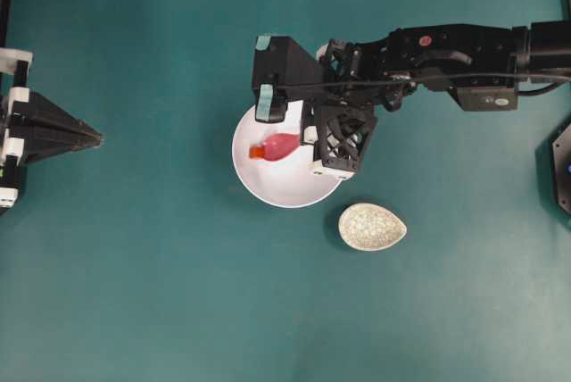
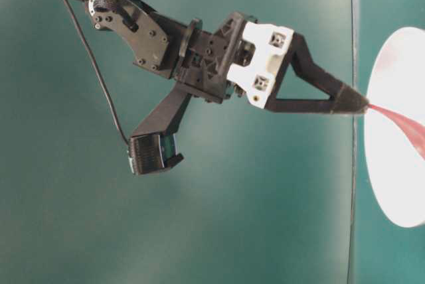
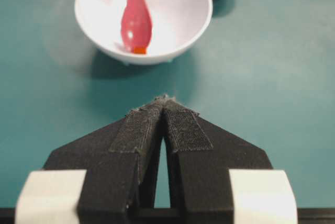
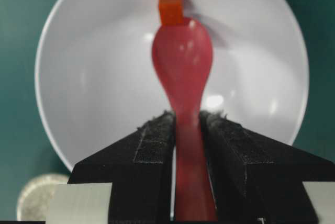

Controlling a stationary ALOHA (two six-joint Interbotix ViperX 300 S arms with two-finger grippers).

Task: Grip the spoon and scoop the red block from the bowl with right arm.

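spoon [image 4: 183, 56] tip touching red block [image 4: 171, 8], bowl [image 4: 78, 77] left side

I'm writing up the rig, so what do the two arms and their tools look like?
Both arms are black. The right arm has a red dot, a thin black cable and teal tape patches; its tool has pointed black fingers on a white block. The left tool has black fingers with fuzzy pads and white blocks.
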